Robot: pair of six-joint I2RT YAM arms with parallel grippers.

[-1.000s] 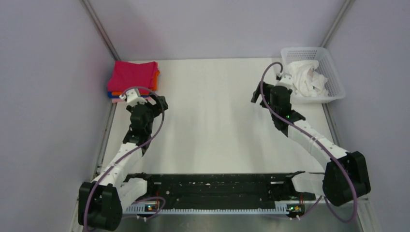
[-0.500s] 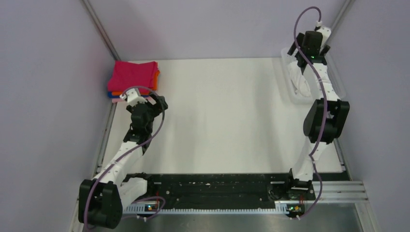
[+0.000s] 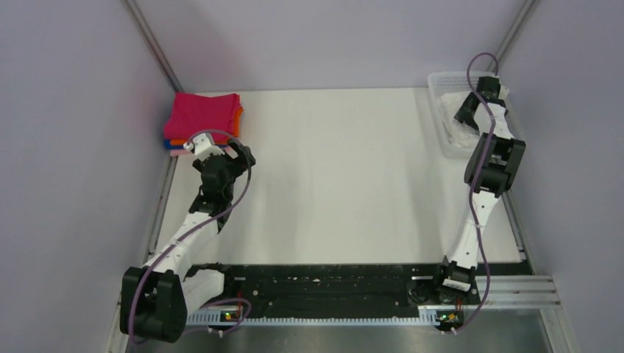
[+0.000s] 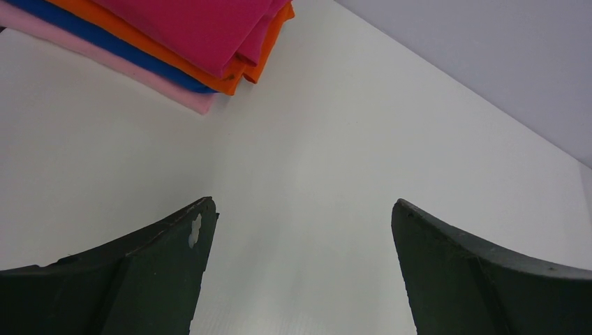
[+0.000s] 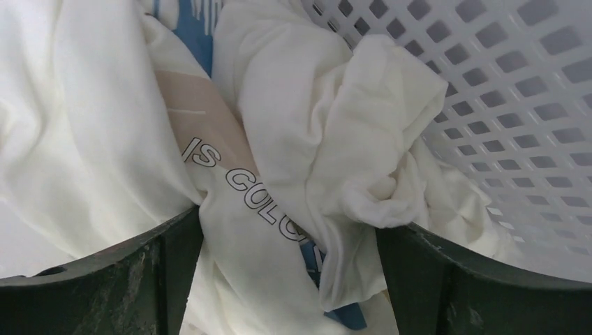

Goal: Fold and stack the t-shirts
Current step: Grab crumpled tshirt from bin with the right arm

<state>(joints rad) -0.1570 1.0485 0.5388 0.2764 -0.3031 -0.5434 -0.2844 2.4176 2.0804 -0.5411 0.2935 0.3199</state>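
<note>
at the far left corner of the table (image 3: pixel 338 169) sits the stack of folded shirts (image 3: pixel 202 118), 4 squares with magenta on top, then orange, then blue, and pink at the bottom. the left wrist view shows the stack's (image 4: pixel 195 35) near corner, the layers slightly stepped and the pink edge lying flat on the table (image 4: pixel 335 139).

just in front of the stack, the left gripper (image 3: pixel 234 153) hangs over bare table. its jaws are spread wide with nothing between them (image 4: pixel 300 209), and it is not touching the shirts.

the middle of the table holds nothing the arms are working on.

at the far right corner stands the white mesh basket (image 3: pixel 441 82). the right arm stands tall beside it and bends down into it, so the right gripper (image 3: pixel 471 112) is inside the basket. the white t-shirt (image 3: pixel 455 125) lies crumpled in there. from the right wrist, this shirt (image 5: pixel 335 139) is a wrinkled heap with dark outlined lettering and blue and tan print, bunched against the basket's lattice wall (image 5: pixel 502 77). the right gripper (image 5: pixel 290 223) has its jaws apart, 1 finger on each side of a fold of the cloth, not clamped onto it.
</note>
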